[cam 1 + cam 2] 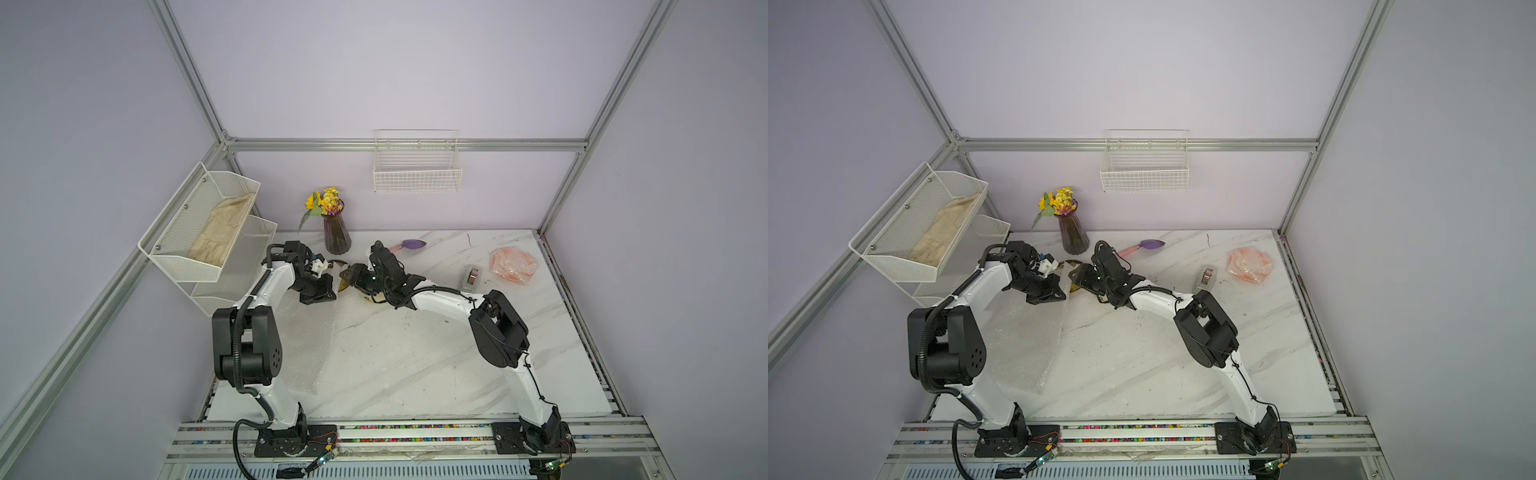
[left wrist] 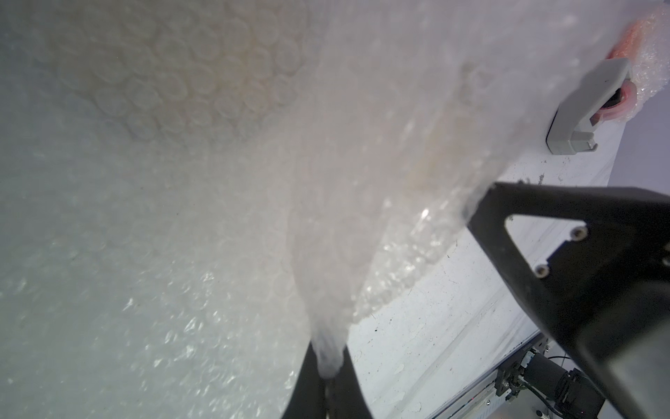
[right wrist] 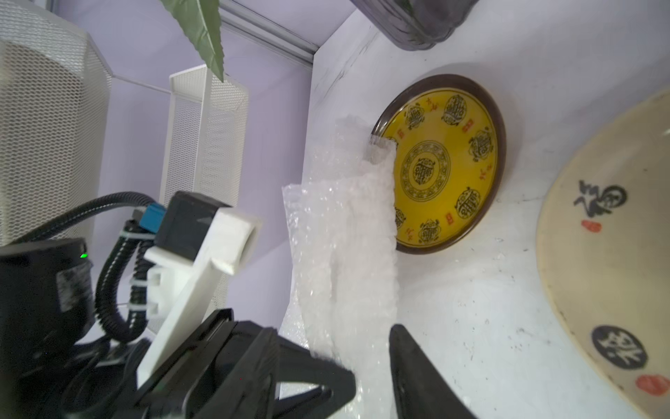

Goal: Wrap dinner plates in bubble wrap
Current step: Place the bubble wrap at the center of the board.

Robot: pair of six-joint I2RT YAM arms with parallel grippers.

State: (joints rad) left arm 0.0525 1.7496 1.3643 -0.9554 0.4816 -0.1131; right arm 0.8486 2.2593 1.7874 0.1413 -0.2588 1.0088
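**Covering step in hand**

Your left end effector (image 2: 328,366) is clamped on the translucent, bumpy bubble wrap sheet (image 3: 348,235). Your right end effector (image 3: 373,352) straddles the same raised fold, but does not grip it yet. The fold runs lengthwise toward the yellow, dark-rimmed patterned plate (image 3: 446,163), which lies face-up on the tabletop (image 3: 471,308), and the fold's corner overlaps the plate's rim. Next, you likely need to draw it across the plate.

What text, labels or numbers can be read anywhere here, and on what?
No text reads clearly.
yellow plate: black medallion characters and small red ones, too stylised to read.
cream plate: brushed dark characters and red seal marks, unreadable.
sticker on the left arm: blurred.
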